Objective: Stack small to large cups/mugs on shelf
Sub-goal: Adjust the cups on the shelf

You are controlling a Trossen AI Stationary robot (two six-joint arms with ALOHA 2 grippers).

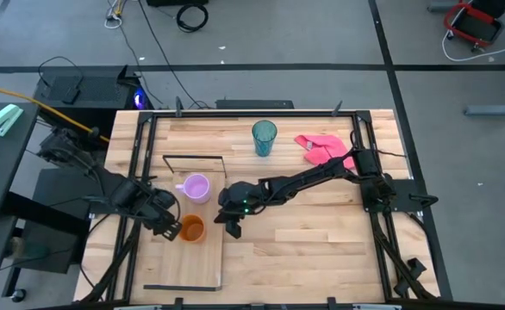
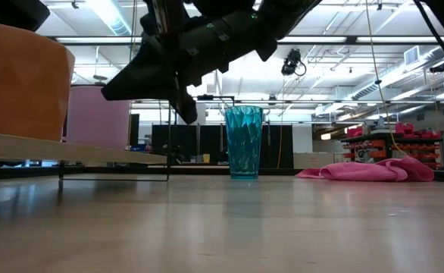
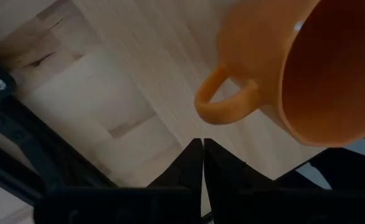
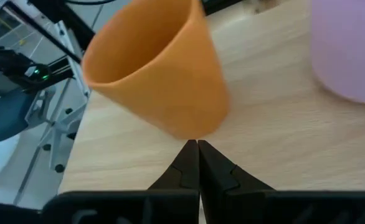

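Observation:
The orange mug (image 1: pixel 190 228) stands on the light-wood shelf plank (image 1: pixel 202 258), and its handle (image 3: pixel 225 104) points toward my left gripper. The lilac mug (image 1: pixel 196 187) stands on the plank farther back. The teal tumbler (image 1: pixel 264 138) stands on the table at the far middle. My left gripper (image 1: pixel 165 222) is shut, with its tips (image 3: pixel 202 144) just short of the orange handle. My right gripper (image 1: pixel 233 227) is shut on the mug's other side. Its tips (image 4: pixel 197 144) point at the mug's wall (image 4: pixel 170 93), and the high view shows a gap between them.
A pink cloth (image 1: pixel 326 148) lies at the table's far right. The shelf's black wire frame (image 1: pixel 192 158) stands behind the lilac mug. The table's near right half is bare wood (image 1: pixel 321 258). Black rails run along both table sides.

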